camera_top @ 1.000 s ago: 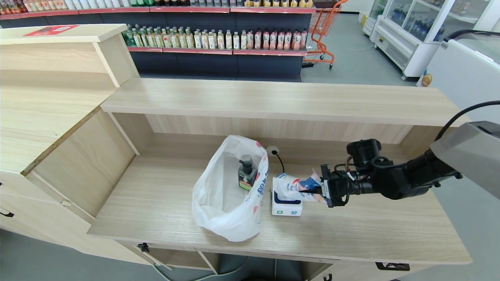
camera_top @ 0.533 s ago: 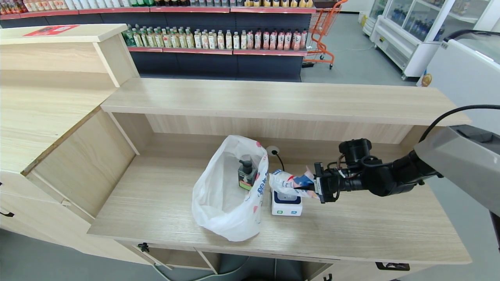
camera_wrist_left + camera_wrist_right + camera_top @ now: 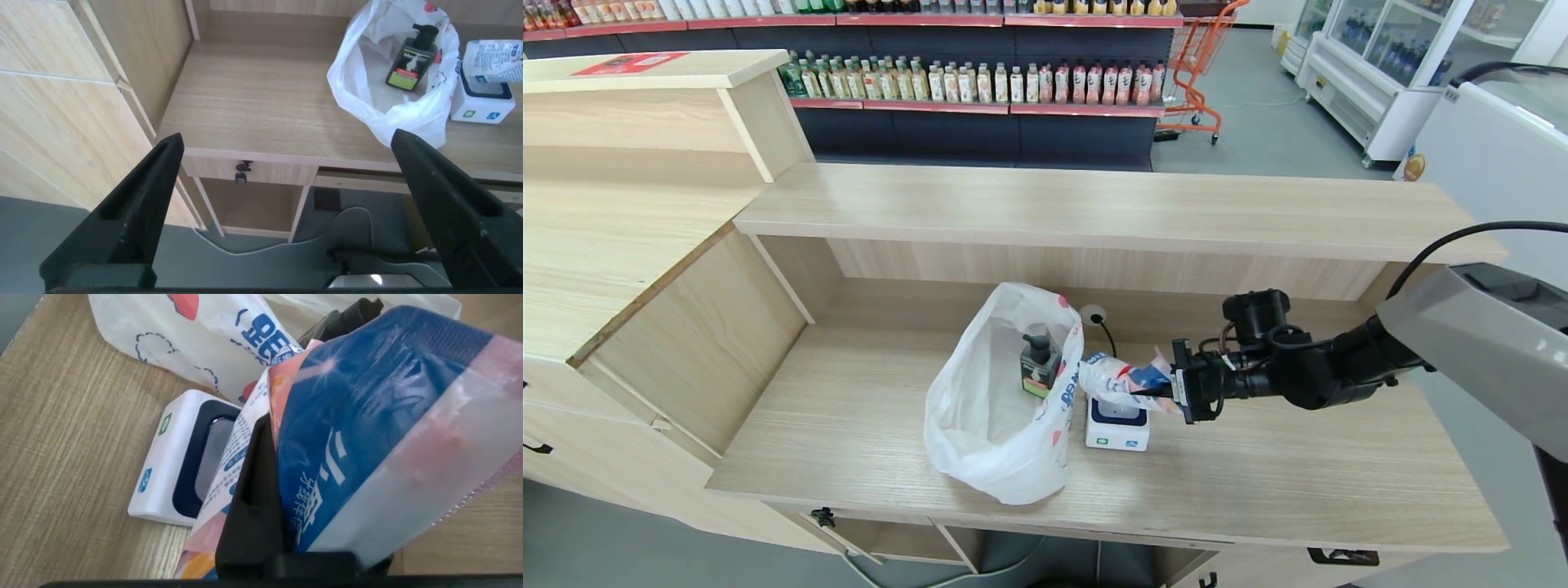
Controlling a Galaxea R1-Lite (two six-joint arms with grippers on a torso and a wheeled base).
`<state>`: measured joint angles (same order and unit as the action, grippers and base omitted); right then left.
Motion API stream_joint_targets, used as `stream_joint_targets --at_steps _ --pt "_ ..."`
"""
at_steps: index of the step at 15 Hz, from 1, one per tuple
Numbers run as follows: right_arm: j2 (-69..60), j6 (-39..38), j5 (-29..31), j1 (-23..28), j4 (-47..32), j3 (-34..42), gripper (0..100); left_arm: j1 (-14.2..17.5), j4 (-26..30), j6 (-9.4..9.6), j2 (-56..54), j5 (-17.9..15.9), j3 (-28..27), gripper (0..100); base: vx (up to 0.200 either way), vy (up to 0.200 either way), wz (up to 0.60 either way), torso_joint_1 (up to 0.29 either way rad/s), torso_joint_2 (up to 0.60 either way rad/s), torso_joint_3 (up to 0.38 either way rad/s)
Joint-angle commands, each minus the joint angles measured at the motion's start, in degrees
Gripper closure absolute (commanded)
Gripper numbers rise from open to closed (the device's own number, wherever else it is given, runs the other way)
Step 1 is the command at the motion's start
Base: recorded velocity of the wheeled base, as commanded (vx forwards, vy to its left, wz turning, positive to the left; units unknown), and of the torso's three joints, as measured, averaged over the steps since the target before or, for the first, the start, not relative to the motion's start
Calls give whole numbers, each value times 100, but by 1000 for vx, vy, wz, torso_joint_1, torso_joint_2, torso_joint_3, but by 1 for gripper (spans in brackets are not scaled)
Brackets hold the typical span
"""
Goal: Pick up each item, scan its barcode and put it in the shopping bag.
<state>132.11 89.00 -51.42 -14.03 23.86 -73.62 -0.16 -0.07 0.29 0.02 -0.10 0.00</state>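
The right claw [image 3: 1172, 392] is clamped on one end of a snack packet [image 3: 1123, 378], a crinkly pouch in blue, white and pink. It holds the packet lying on its side just above the scanner [image 3: 1117, 425], a small white box with a dark blue window on top. The right arm comes in level from the scanner's right. The packet's free end sticks out past the scanner's left edge, right up against the shopping bag [image 3: 996, 408]. Whether the two touch, I cannot tell.

The white plastic bag stands open on the worktop [image 3: 1258, 482], just beside the scanner on its left, its side pressed close to the box. Inside it a dark pump bottle [image 3: 1039, 367] stands upright, near the wall closest to the scanner. A black cable [image 3: 1107, 336] runs from behind the scanner to a round hole at the back of the worktop.

The left claw [image 3: 282, 216] is spread wide with nothing between its two dark fingers [image 3: 122, 220]. It hangs well away from the scanner, out past the worktop's front edge and off to the scanner's left.
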Motion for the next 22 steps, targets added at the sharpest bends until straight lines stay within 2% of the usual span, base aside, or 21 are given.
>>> stream_joint_targets --at_steps 1,4,8,11,13,15,17,19,20,22 --pt "-106 -23 -8 -12 -4 5 100 -2 -1 -3 -2 1 0 0 0 0 0 0 0 0" --pt "-458 -50 -61 94 -4 252 100 -2 -1 -3 -2 1 0 0 0 0 0 0 0 0" --pt "-1064 -234 -430 638 -4 867 100 -2 -1 -3 -2 1 0 0 0 0 0 0 0 0" --pt "-1847 -1113 -738 1350 -4 1464 100 -2 -1 -3 -2 1 0 0 0 0 0 0 0 0" --pt "-2400 -2440 -703 1605 5 1552 100 -2 -1 -3 -2 1 0 0 0 0 0 0 0 0" --pt "-2972 -4128 -290 1640 23 1596 100 -2 -1 6 -2 1 0 0 0 0 0 0 0 0" --pt "-3666 -6527 791 1289 23 1728 100 -2 -1 6 -2 1 0 0 0 0 0 0 0 0" --pt "-3982 -8338 1996 656 -4 1693 100 -2 -1 6 -2 1 0 0 0 200 0 0 2 5" --pt "-4009 -9015 2567 296 -21 1640 100 -2 -1 6 -2 1 0 0 0 200 0 -12 -12 7" --pt "-3965 -9700 3314 -100 -382 1517 100 -2 -1 6 -2 1 0 0 0 200 0 29 12 -2"
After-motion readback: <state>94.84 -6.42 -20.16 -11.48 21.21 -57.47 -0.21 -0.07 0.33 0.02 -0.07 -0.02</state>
